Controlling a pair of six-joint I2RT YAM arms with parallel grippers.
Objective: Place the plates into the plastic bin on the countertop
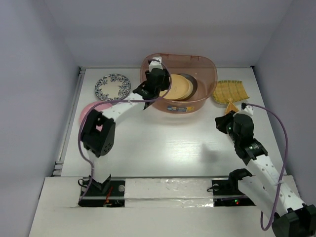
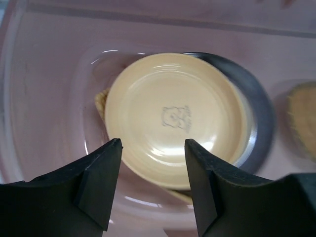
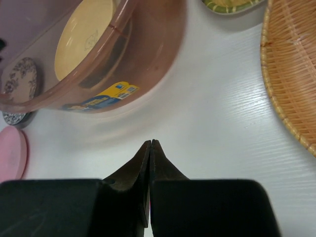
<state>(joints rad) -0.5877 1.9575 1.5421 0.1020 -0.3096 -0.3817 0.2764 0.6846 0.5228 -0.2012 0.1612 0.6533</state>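
Plate (image 2: 173, 118) in bin (image 2: 44, 98), under L claw (image 2: 153, 144)

label (image 3: 102, 96), plastic bin (image 3: 150, 54), print seemingly illegible

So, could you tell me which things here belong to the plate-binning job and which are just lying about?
Job: plastic bin; pale round plate and dark-rimmed plate inside it; floral plate, pink plate, yellow ribbed plate, small orange dish out on the countertop.
Just lying about: purple cable; shiny strip between the arm bases.
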